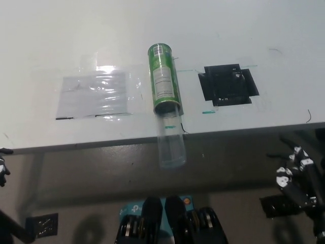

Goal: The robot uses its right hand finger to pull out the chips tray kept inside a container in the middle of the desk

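While half out of container (164, 77), tray (171, 143) well apart from right hand (298, 175) fingers (287, 173)

The green container (164, 79) lay on its side, its open mouth toward the desk (152, 30) edge; the clear chips tray (170, 144) stuck out past that edge.

Right hand (298, 175): black, white pads on fingers. Left hand (2, 168): black, white trim.
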`<state>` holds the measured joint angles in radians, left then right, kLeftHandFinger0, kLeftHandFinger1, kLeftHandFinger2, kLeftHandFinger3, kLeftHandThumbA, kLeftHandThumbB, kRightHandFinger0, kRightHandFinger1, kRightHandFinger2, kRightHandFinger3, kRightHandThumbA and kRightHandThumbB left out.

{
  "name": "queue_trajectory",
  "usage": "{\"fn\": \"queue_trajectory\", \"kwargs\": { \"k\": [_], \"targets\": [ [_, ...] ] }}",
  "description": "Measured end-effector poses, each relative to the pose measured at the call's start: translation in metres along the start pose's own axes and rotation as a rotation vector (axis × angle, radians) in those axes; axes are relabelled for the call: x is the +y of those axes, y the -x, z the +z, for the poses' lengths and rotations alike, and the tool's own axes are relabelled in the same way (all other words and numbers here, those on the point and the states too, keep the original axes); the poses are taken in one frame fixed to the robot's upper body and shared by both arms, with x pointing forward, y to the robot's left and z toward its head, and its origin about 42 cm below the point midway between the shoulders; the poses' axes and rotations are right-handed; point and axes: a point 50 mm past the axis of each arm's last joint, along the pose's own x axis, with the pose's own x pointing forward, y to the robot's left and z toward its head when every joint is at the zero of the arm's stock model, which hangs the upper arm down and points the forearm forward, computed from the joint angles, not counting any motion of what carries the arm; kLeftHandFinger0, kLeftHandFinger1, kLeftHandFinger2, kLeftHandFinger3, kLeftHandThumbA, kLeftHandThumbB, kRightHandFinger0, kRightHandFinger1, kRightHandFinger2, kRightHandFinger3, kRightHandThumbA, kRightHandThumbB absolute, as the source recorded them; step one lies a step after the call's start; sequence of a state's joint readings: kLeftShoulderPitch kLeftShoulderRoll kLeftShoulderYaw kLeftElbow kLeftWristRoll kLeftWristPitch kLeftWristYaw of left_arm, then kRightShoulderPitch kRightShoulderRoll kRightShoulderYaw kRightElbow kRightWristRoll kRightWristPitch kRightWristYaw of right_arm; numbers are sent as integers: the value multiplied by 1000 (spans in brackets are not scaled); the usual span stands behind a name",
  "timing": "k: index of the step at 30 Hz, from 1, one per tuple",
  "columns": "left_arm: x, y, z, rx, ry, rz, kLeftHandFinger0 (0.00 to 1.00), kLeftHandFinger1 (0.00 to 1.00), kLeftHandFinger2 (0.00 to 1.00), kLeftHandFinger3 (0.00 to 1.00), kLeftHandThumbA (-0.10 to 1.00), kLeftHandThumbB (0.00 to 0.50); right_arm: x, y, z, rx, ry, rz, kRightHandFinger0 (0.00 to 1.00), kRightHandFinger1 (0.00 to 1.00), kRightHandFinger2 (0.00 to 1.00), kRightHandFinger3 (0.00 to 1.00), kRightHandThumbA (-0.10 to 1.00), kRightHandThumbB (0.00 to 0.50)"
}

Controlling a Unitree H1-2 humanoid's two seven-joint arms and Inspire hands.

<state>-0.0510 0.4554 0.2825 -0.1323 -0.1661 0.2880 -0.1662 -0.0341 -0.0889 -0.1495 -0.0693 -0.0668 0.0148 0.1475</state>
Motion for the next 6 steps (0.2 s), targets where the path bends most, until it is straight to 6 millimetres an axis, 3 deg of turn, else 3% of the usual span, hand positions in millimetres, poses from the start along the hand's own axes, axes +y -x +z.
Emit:
{"fn": "queue_trajectory", "kwargs": {
  "k": [6],
  "targets": [
    [0, 0, 0, 1, 0, -1, 242, 209, 253, 470, 95, 0, -7, -5, -17, 70, -27, -87, 0, 0, 508, 779, -100, 239]
  ]
}}
